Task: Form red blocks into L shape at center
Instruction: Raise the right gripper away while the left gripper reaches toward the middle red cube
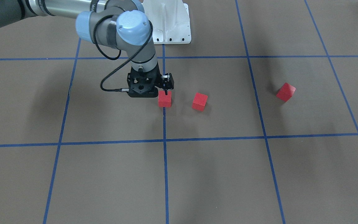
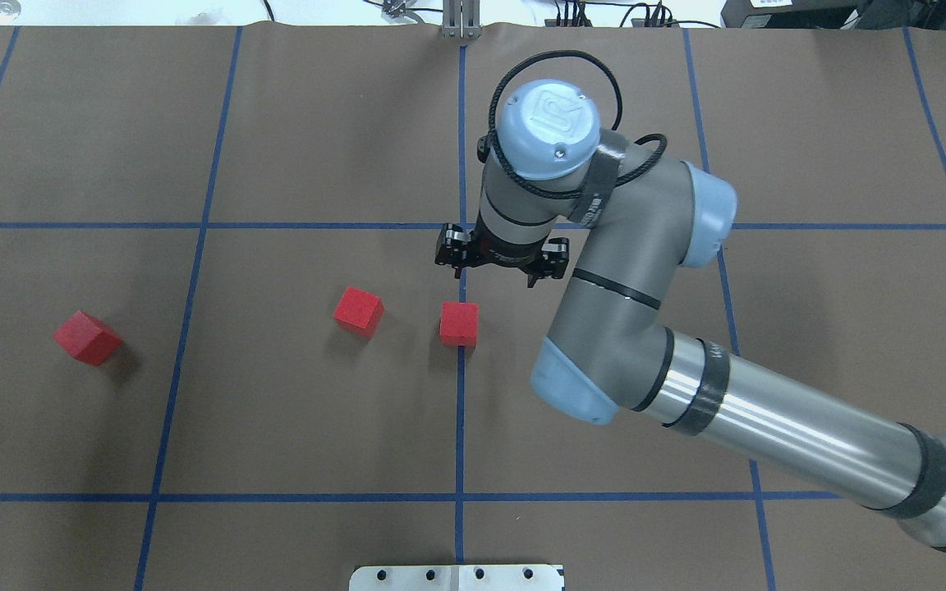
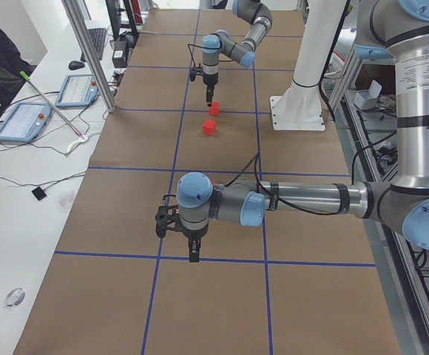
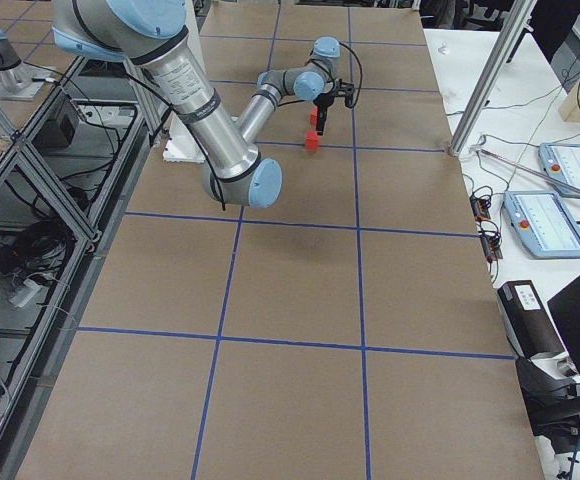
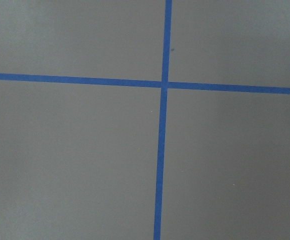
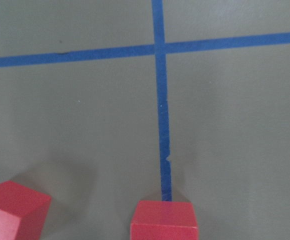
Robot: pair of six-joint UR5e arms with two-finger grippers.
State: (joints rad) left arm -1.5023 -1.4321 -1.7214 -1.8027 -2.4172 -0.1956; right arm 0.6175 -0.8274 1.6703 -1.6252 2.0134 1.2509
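red blocks, three small matte cubes, lie on brown paper (image 2: 317, 427) gridded with blue tape (image 2: 194, 497). in the overhead view the first block (image 2: 458, 322) sits at mid-frame on the vertical tape line that marks the center (image 2: 461, 394). the second block (image 2: 358, 312) is near it to the left, slightly turned. the third block (image 2: 87, 336) lies well apart near the left edge, turned cornerwise. the right gripper (image 2: 496, 275) hovers just above mid-frame, jaws spread and holding nothing; the first block is below it in the frame, not between the jaws. the cubes look light, rigid and not slippery, so a pinch across two opposite flat faces should do, with the wrist turned to match the skewed ones. spread jaws could knock a neighbour once the blocks sit close. the left gripper (image 3: 192, 251), lower middle of the left side view, is well apart from them; i cannot tell how its jaws stand. a white base plate (image 2: 456, 579) shows at the bottom edge.
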